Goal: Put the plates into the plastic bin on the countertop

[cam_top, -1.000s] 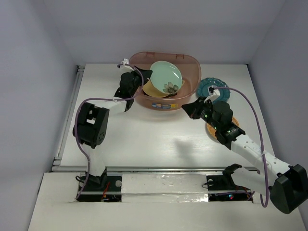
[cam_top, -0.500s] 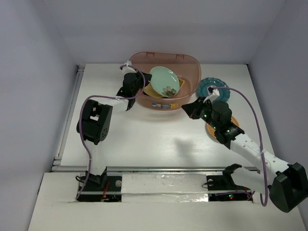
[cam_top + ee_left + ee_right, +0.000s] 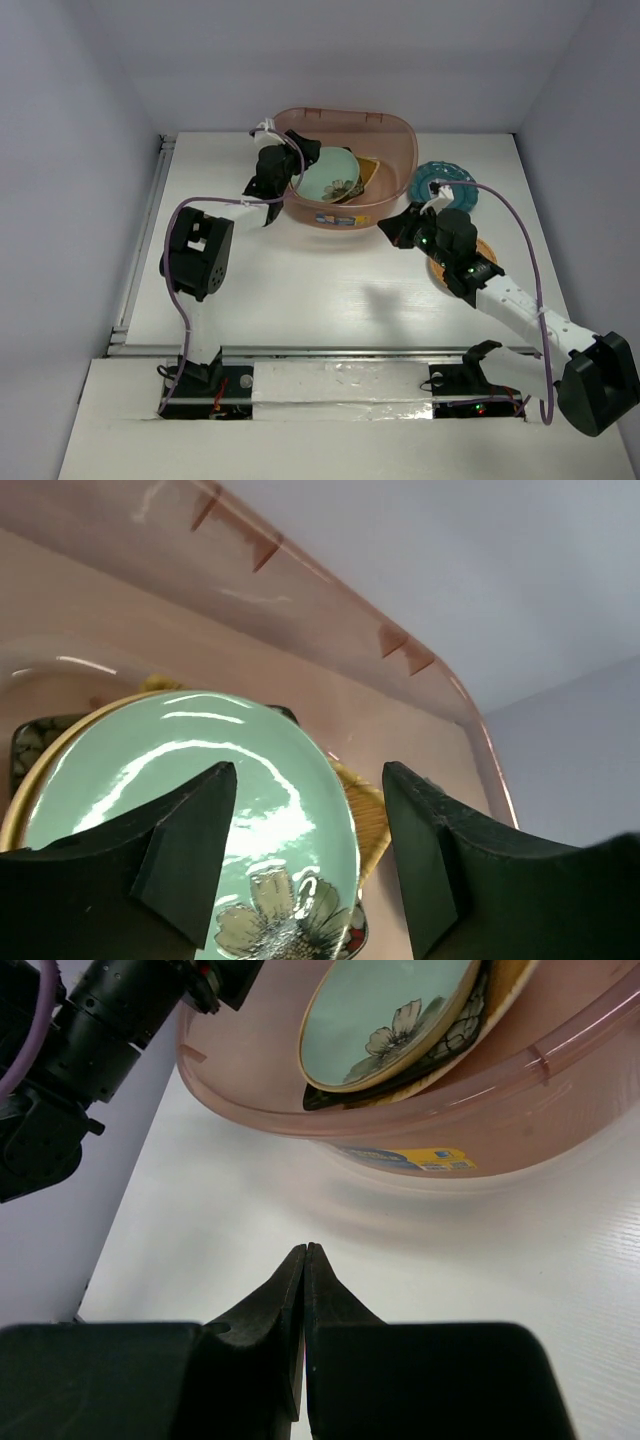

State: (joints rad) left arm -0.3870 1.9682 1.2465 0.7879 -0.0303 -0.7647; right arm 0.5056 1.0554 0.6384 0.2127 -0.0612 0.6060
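Pale grey walls are closing in a white table (image 3: 300, 290), and at its far side the plastic bin (image 3: 395, 122) is sitting with its blue label (image 3: 335, 219) facing the arms. Inside the bin the mint green floral plate (image 3: 330, 182) is lying tilted on top of the pile, its flower print turned toward the near wall. A black floral plate (image 3: 455, 1030) is peeking out from under it, and a woven plate (image 3: 368, 172) is leaning just beside them toward the bin's right. In the left wrist view a yellow edge (image 3: 40, 770) is showing along the mint plate's side; I cannot tell how much of that dish lies beneath.

Outside the bin, the teal scalloped plate (image 3: 440, 180) is resting on the table just right of it. The woven round plate (image 3: 435, 270) is lying nearer the arms, mostly hidden under the right arm.

Over the bin's left rim the left pincer (image 3: 308, 768) is hanging with its fingers (image 3: 190, 850) spread apart and gripping nothing, the mint plate below them. The right pincer (image 3: 304, 1252) is hovering high over the table just in front of the bin, its fingers pressed together on nothing. A metal rail (image 3: 140, 250) is running along the table's left edge.
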